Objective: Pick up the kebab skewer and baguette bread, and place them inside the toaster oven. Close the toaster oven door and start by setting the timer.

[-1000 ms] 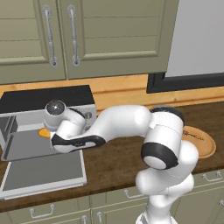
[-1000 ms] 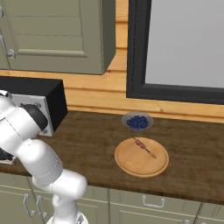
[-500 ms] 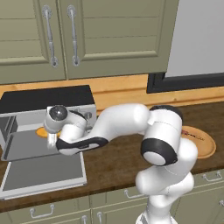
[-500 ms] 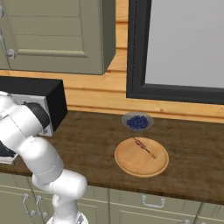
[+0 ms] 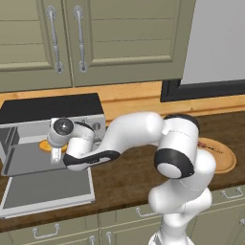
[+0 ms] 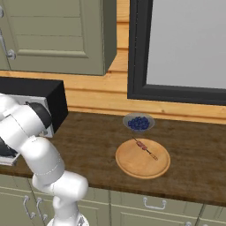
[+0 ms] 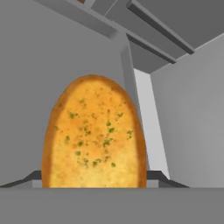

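The toaster oven [image 5: 52, 109] stands at the counter's left end with its door [image 5: 48, 190] dropped flat toward me. My arm reaches into its mouth. My gripper [image 5: 54, 155] is open over the baguette bread [image 5: 47, 145], a golden loaf lying on the oven's tray. In the hand view the baguette bread [image 7: 94, 140] spans the gap between the fingertips [image 7: 27, 178] of my gripper [image 7: 96, 180], with grey oven walls behind it. The kebab skewer [image 6: 145, 148] lies on the wooden plate [image 6: 132, 165] to the right. The toaster oven [image 6: 42, 95] sits at the left edge there.
A bowl of blueberries [image 6: 138, 122] stands just behind the wooden plate. Wall cabinets [image 5: 95, 38] hang above the oven. The oven's knob panel [image 5: 96, 126] is right beside my forearm. Bare brown counter [image 5: 119, 177] lies between the oven and the plate.
My hand has dipped slightly lower inside the oven mouth with the loaf still on the tray. The skewer and plate have not moved.
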Tool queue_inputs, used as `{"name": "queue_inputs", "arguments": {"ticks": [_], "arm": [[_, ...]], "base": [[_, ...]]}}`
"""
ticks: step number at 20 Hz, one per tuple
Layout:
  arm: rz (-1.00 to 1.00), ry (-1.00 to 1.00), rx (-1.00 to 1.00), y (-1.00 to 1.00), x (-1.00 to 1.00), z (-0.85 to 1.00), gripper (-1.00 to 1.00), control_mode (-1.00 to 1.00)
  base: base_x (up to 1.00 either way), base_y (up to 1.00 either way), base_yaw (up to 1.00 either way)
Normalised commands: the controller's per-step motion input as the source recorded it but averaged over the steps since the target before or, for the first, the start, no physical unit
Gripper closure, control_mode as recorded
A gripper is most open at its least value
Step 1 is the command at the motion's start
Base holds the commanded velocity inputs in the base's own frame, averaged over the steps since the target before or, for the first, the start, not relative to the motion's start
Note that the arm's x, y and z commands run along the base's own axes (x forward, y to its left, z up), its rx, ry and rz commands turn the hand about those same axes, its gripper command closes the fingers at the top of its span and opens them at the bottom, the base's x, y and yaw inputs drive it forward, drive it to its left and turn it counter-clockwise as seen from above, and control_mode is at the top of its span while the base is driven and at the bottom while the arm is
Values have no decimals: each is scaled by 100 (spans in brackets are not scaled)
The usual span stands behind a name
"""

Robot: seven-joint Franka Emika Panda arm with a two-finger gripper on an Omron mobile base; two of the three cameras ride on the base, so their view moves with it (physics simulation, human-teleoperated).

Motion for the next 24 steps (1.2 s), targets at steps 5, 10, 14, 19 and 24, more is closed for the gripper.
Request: {"name": "queue_inputs", "arguments": {"ticks": [5,10,14,19,24], "arm": [[0,0,0,0,0,0,-100,-100],[0,0,0,0,0,0,-100,-100],[0,0,0,0,0,0,-100,-100],[0,0,0,0,0,0,-100,-100],[-1,0,-1,-1,-56,31,-100,-100]], "base": [[0,0,0],[0,0,0],[0,0,0],[0,0,0],[0,0,0]]}}
